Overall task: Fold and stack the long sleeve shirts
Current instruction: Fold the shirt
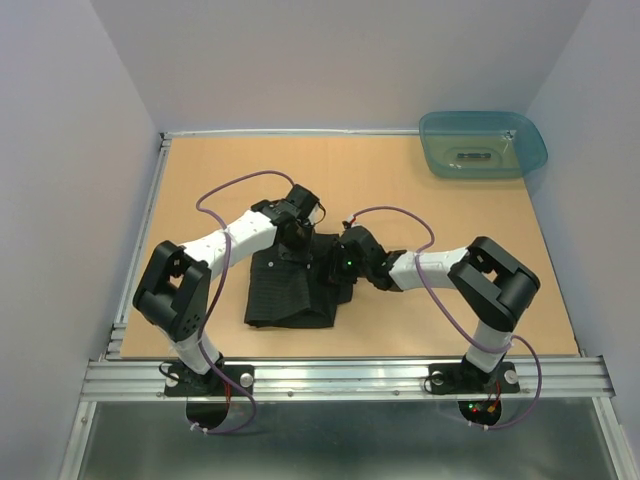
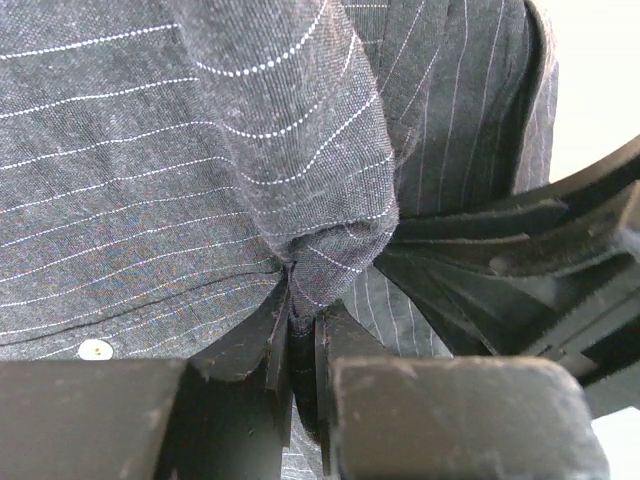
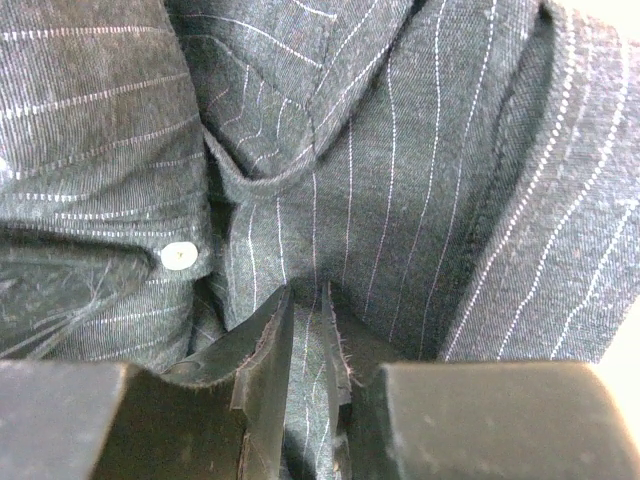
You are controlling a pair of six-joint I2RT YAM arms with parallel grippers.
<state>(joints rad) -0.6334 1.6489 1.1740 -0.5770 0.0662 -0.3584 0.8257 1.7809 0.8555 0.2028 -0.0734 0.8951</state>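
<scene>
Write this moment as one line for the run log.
left pincer: shut on shirt | right pincer: part open at shirt | shirt: bunched up | tub: far right corner

The right gripper (image 3: 310, 320) is sitting just beside the left gripper (image 2: 303, 320) over the black shirt (image 1: 290, 295), so you are getting no passage between them. The teal tub (image 1: 483, 145) is occupying the far right corner. Bare table (image 1: 420, 190) is lying open behind the shirt, to its left, and along the right side up to the tub.
</scene>
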